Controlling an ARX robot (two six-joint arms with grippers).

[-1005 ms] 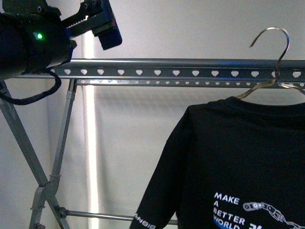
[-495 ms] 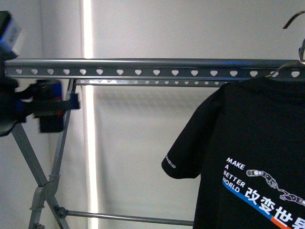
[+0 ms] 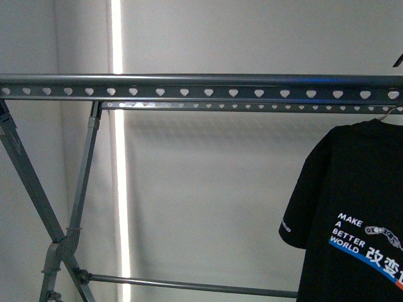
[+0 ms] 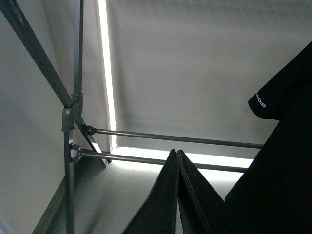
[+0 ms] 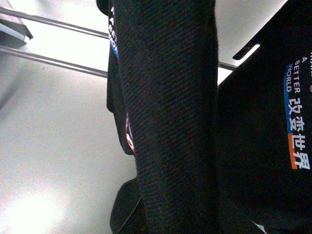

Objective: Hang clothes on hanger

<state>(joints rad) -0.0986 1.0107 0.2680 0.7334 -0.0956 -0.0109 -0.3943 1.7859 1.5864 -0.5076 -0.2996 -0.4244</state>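
The black T-shirt (image 3: 352,214) with white "MAKE A BETTER WORLD" and a blue-red stripe hangs at the far right, just below the rail of the grey rack (image 3: 201,85). Its thin wire coat hanger shows at the right edge by the rail. Neither arm shows in the front view. In the left wrist view my left gripper (image 4: 176,152) is shut and empty, near the rack's lower bars, with the shirt sleeve (image 4: 275,92) to one side. In the right wrist view black shirt cloth (image 5: 170,122) fills the picture and hides my right gripper, which is shut on it.
The rack's crossed legs (image 3: 56,245) stand at the left, with a lower crossbar (image 3: 189,284) and a second punched rail (image 3: 252,107) behind the first. A bright vertical light strip (image 3: 118,189) runs down the plain wall behind.
The shirt has moved right and down, its hook now mostly out of frame. My left arm, at the upper left a second ago and lower half a second ago, has left the front view.
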